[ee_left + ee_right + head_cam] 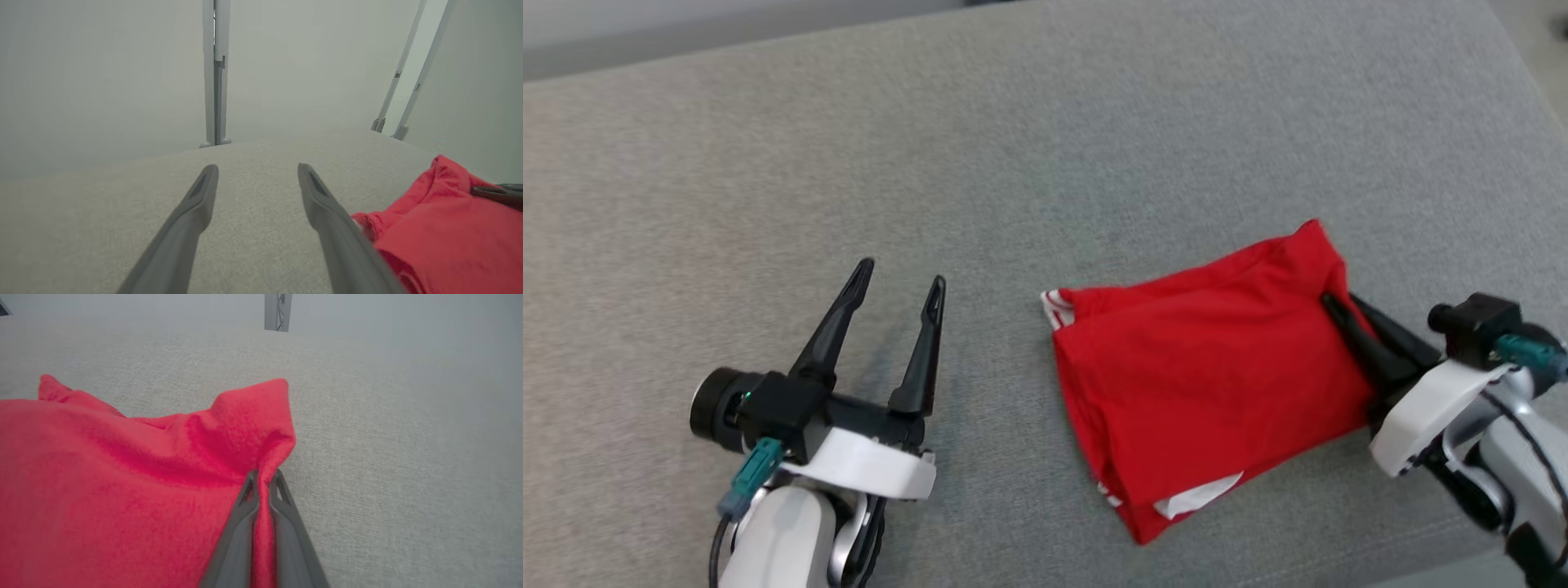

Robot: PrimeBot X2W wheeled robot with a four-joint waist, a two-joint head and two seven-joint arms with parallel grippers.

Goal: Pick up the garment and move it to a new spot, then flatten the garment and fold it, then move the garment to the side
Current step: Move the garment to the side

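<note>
At garment edge | right pincer clamped on it | fingertips part-buried

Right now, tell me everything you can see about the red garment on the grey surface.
The garment is soft red knit-looking cloth, folded into a rough rectangle lying flat on the grey fabric surface. Striped red-and-white trim peeks out at its left corner, and a white patch shows at the near edge. Its far right corner is bunched up, pinched by the right gripper, shut on it.
</note>
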